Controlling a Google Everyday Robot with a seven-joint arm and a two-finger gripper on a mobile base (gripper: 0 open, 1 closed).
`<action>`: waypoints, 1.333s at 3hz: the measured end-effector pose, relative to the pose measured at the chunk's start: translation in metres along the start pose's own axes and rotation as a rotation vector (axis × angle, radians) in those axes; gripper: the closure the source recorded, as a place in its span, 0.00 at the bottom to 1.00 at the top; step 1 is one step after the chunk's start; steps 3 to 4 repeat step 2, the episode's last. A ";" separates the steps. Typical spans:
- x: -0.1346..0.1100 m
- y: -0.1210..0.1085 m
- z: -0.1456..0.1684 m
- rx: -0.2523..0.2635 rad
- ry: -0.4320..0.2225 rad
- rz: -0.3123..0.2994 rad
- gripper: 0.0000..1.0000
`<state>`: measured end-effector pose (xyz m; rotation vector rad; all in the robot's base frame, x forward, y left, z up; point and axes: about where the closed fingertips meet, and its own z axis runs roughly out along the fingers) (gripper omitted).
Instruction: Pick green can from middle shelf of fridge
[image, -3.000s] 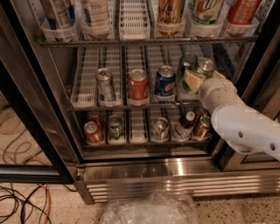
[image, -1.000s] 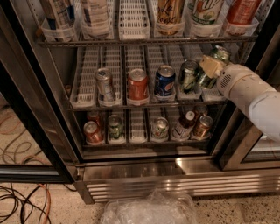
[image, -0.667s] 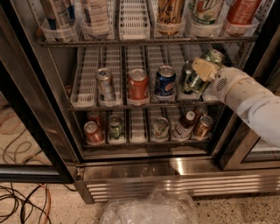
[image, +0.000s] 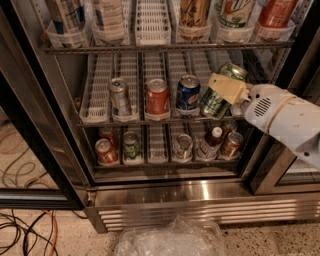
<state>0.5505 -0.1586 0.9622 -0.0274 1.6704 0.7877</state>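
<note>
The fridge (image: 200, 192) stands open in front of me. On its middle shelf (image: 97, 107) of white slotted lanes, the green can (image: 212, 107) sits at the front of the fifth lane, tilted with its top leaning right. My gripper (image: 225, 90) reaches in from the right on a white arm (image: 285, 117). Its cream finger (image: 227, 86) lies across the can's middle and it is shut on the can. The can's top shows just behind the gripper.
A blue Pepsi can (image: 188, 95), a red can (image: 157, 96) and a silver can (image: 120, 96) stand left of the green can. Cans and a bottle (image: 207, 145) fill the lower shelf. A clear plastic bag (image: 170, 240) and cables (image: 25, 230) lie on the floor.
The arm rose a little in front of the middle shelf. The gripper has moved left onto the green can, which now leans to the right.
</note>
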 end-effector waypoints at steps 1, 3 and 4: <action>-0.021 0.039 -0.016 -0.165 0.015 0.069 1.00; -0.042 0.070 -0.030 -0.334 0.047 0.122 1.00; -0.042 0.070 -0.030 -0.334 0.047 0.122 1.00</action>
